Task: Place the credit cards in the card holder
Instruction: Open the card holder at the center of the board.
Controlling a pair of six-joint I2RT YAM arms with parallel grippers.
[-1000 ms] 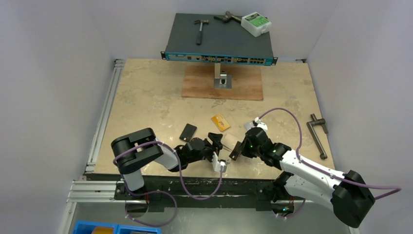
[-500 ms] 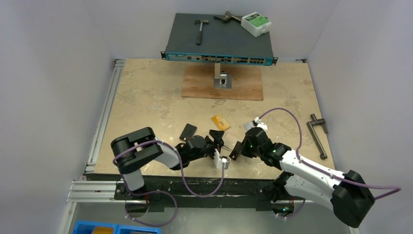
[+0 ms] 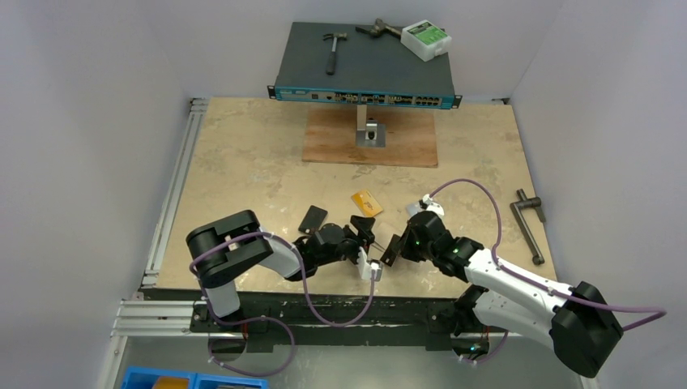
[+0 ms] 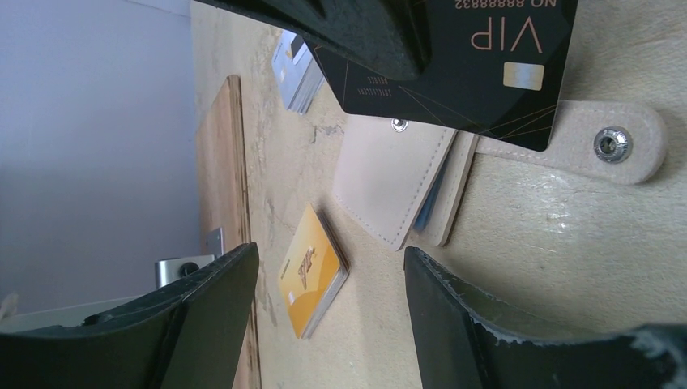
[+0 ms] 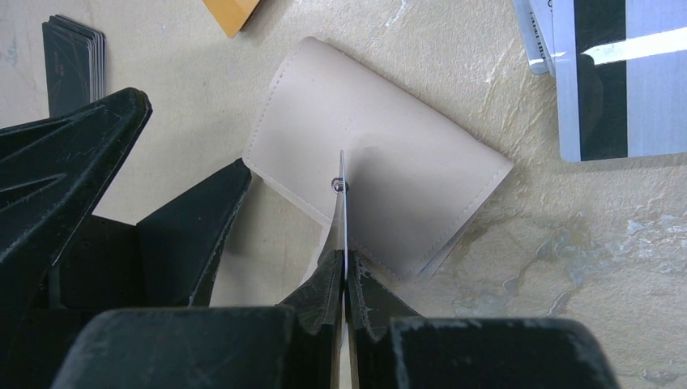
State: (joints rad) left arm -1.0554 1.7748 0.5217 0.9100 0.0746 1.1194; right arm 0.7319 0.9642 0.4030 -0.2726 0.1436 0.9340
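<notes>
The beige card holder [image 5: 389,182] lies folded on the table, its snap tab [image 4: 612,144] flat beside it. My right gripper [image 5: 344,275] is shut on a black VIP card [image 4: 454,65], seen edge-on in the right wrist view [image 5: 343,203], standing just above the holder. My left gripper [image 4: 328,255] is open and empty, low over the table beside the holder; its fingers [image 5: 194,219] show left of the card. An orange-yellow card stack [image 4: 312,271] lies beyond the holder. Silver-grey cards [image 5: 608,81] lie to the right. A second stack of black cards [image 5: 74,61] lies to the left.
In the top view both grippers [image 3: 381,243] meet near the front middle of the table. A wooden board [image 3: 370,138] with a metal post stands behind. A network switch [image 3: 364,61] with tools on it sits at the back. A metal handle [image 3: 528,223] lies at the right.
The left gripper has shifted slightly away from the table's near edge, toward the holder. The right gripper still holds the black card at about the same place.
</notes>
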